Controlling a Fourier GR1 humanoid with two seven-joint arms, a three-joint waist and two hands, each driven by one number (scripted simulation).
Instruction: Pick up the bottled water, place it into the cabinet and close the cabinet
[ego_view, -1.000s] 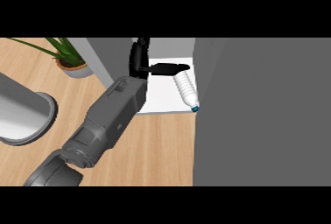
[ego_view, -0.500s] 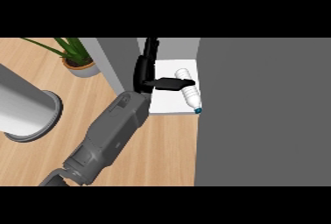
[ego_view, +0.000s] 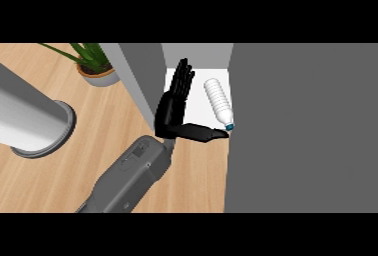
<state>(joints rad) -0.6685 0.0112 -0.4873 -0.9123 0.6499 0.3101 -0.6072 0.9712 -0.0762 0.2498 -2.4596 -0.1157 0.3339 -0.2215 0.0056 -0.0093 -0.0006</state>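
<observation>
The clear ribbed water bottle (ego_view: 216, 102) lies on its side on the white cabinet floor (ego_view: 221, 74), with its blue cap (ego_view: 229, 127) pointing toward me. My left hand (ego_view: 173, 112) stands just left of it, open, fingers straight and pointing away. Its thumb (ego_view: 203, 133) sticks out to the right and its tip reaches the cap. Nothing is held. The cabinet's grey side wall (ego_view: 144, 75) stands directly left of the hand. The right hand does not show.
The cabinet's big grey open door fills the right side of the view. A potted plant (ego_view: 94, 67) stands at the back left of the wooden counter (ego_view: 96, 120). A large grey cylinder on a round base (ego_view: 26, 120) is at the far left.
My left hand has drawn back toward me along the bottle, its thumb sliding from the bottle's body to the cap end. The bottle stays lying in place.
</observation>
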